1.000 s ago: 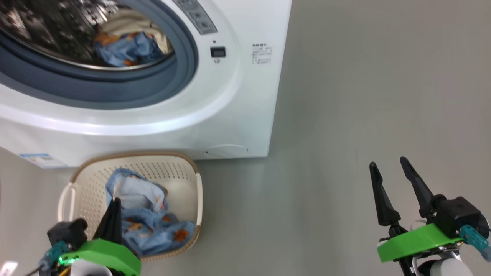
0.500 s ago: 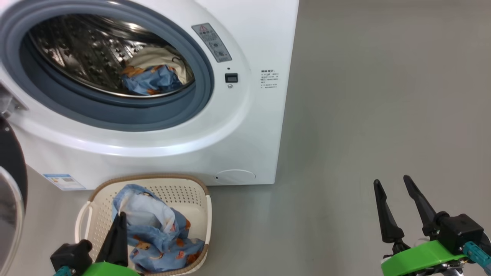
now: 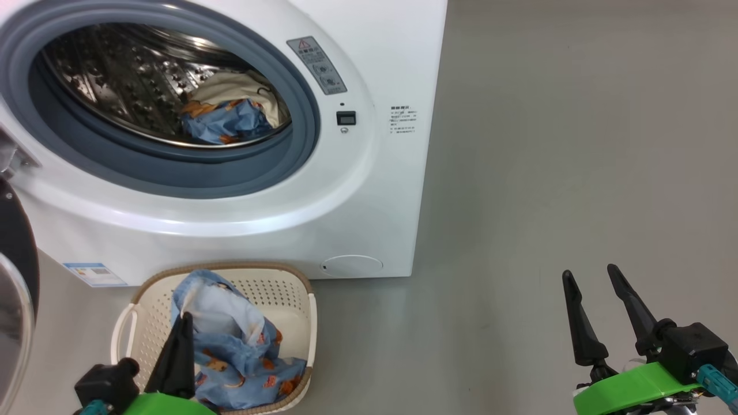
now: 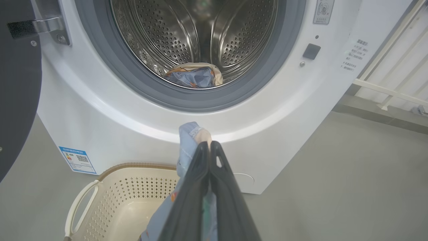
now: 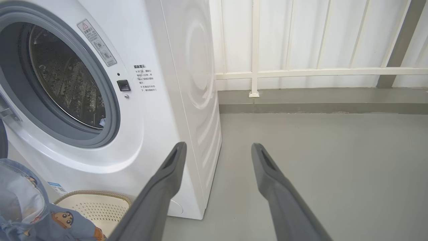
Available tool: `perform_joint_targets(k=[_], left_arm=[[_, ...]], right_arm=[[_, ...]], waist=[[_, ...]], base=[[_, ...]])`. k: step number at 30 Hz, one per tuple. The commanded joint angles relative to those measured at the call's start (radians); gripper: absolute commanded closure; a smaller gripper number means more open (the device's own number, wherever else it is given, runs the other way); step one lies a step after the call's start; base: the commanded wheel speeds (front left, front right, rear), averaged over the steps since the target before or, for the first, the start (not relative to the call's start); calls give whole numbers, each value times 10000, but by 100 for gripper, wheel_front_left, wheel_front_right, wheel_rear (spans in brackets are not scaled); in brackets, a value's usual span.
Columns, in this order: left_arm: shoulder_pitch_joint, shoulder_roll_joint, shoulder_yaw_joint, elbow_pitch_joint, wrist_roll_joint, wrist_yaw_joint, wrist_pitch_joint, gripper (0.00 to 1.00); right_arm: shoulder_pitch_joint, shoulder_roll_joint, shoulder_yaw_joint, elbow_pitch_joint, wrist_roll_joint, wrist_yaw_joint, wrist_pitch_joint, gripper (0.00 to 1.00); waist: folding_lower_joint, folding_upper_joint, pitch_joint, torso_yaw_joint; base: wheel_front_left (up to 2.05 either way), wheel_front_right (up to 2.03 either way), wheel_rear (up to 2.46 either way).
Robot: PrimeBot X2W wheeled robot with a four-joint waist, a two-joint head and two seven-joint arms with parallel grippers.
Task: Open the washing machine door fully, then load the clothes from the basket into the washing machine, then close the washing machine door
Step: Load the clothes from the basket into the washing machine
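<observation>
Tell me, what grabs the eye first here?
The big white front-loading washing machine fills the upper left, its steel drum holding blue and cream clothes. Below it, the shut left gripper pinches a light-blue cartoon-print garment trailing into the cream perforated plastic basket, while the right gripper hangs open at lower right.

- On the floor [image 3: 548,173]: washing machine [image 3: 380,202], door [image 3: 17,242] swung out at its left side.
- Just before its front, on the floor: basket [image 3: 291,311].
- In the basket: clothes [image 3: 236,357]; more inside the drum [image 3: 115,75].
- Over the basket's near edge: left gripper [image 3: 184,320]; well right, over the floor: right gripper [image 3: 589,272].
</observation>
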Motion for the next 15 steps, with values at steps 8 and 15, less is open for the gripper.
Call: perform_joint_targets(k=[8, 15], left_arm=[[-826, 361, 697, -866, -163, -25, -105, 100], [-2345, 623, 1335, -874, -173, 3, -104, 100]], right_arm=[[-90, -47, 135, -391, 38, 88, -63, 0], [-328, -118, 146, -558, -9, 88, -9, 0]], waist=[[0, 0, 744, -67], [0, 0, 1682, -194]], base=[[0, 0, 0], [0, 0, 0]])
